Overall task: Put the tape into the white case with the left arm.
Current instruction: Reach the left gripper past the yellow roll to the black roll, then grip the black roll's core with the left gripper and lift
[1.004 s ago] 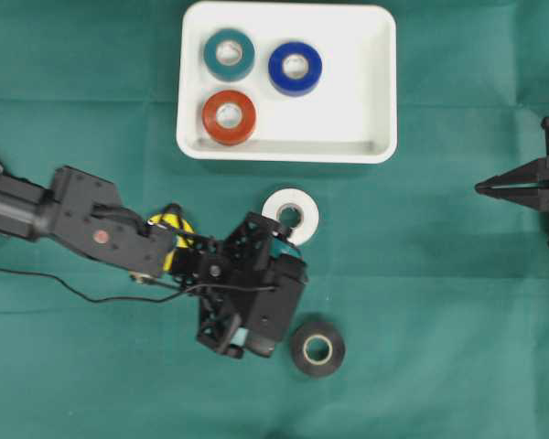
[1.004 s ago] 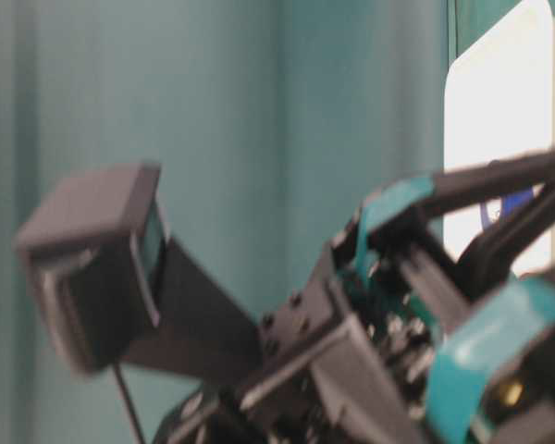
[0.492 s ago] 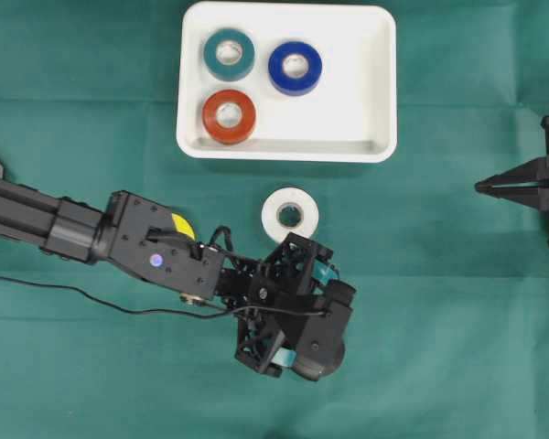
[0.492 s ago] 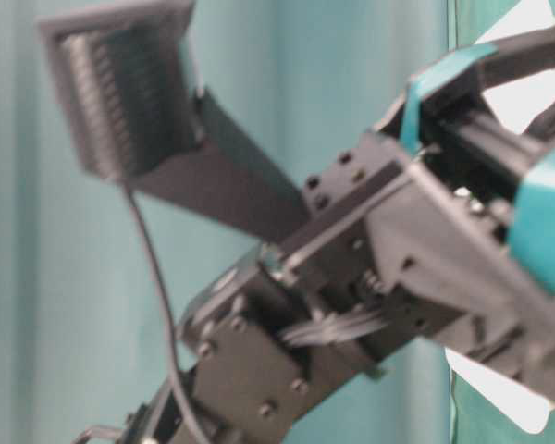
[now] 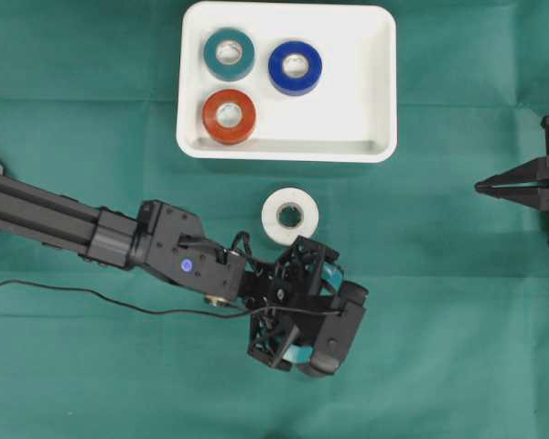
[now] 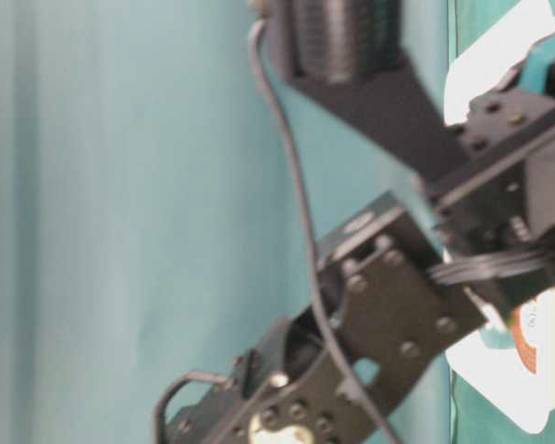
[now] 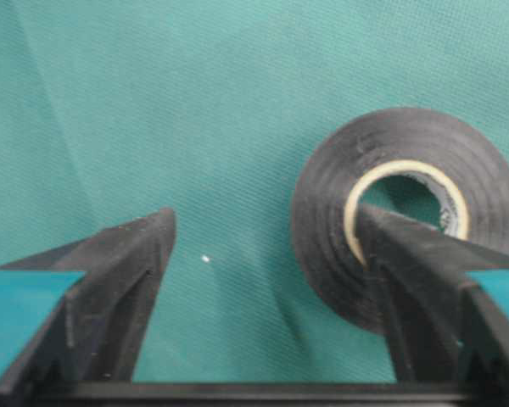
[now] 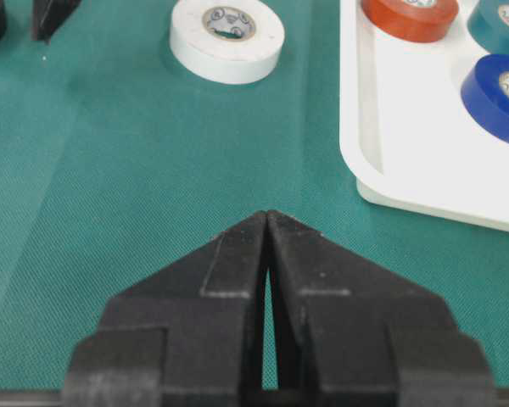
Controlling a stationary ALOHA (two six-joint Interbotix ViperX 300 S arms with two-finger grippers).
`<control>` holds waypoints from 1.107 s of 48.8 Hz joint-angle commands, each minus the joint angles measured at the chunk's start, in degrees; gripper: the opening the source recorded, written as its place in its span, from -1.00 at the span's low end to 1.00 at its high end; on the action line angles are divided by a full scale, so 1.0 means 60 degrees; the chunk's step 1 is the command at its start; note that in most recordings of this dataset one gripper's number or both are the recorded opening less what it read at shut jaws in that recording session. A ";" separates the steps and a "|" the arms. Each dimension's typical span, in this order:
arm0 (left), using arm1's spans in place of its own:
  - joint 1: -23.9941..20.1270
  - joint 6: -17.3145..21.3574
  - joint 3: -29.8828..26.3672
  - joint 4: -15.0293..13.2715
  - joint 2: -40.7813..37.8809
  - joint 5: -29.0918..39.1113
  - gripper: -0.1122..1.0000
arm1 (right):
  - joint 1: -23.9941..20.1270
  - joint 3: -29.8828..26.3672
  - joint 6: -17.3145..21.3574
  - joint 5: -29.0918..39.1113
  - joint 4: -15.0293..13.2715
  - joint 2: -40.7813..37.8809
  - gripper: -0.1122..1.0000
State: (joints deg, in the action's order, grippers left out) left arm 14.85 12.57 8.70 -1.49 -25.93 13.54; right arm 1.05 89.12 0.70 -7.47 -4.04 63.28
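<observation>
A black tape roll (image 7: 407, 216) with a cream core lies flat on the green cloth. My left gripper (image 7: 265, 216) is open around its near wall: the right finger (image 7: 424, 271) reaches into the roll's hole, and the left finger (image 7: 127, 271) stands over bare cloth. From overhead the left gripper (image 5: 313, 340) covers this roll. The white case (image 5: 371, 82) sits at the far middle, holding a teal roll (image 5: 229, 54), a blue roll (image 5: 295, 68) and a red roll (image 5: 229, 116). My right gripper (image 8: 267, 216) is shut and empty.
A white tape roll (image 5: 290, 216) lies on the cloth between the case and the left gripper. The right gripper (image 5: 483, 187) rests at the right edge, pointing left. A thin black cable (image 5: 73, 291) trails left from the left arm.
The left arm has swung right and toward the near edge, from beside the white roll to over the black roll, now covering it and the yellow roll. Its jaws stayed open.
</observation>
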 commanded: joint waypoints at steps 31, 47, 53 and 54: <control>-0.0059 -0.0044 -0.0396 0.0029 -0.0044 0.0161 -0.28 | 0.0000 -0.0103 0.0000 -0.0103 -0.0015 -0.0044 -0.97; -0.0044 -0.0059 -0.0410 0.0029 0.0044 0.0615 -0.40 | 0.0000 -0.0103 0.0000 -0.0103 0.0000 -0.0044 -0.97; -0.0044 -0.0059 -0.0396 0.0029 0.0278 0.0688 -0.40 | 0.0000 -0.0073 0.0000 -0.0103 -0.0015 -0.0044 -0.97; -0.0044 -0.0059 -0.0396 0.0029 0.0366 0.0747 -0.40 | 0.0000 -0.0073 0.0000 -0.0103 0.0000 -0.0059 -0.97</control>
State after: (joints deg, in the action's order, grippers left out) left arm 14.77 12.22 7.38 -1.41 -27.25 17.40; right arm 1.05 89.21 0.70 -7.47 -4.04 63.28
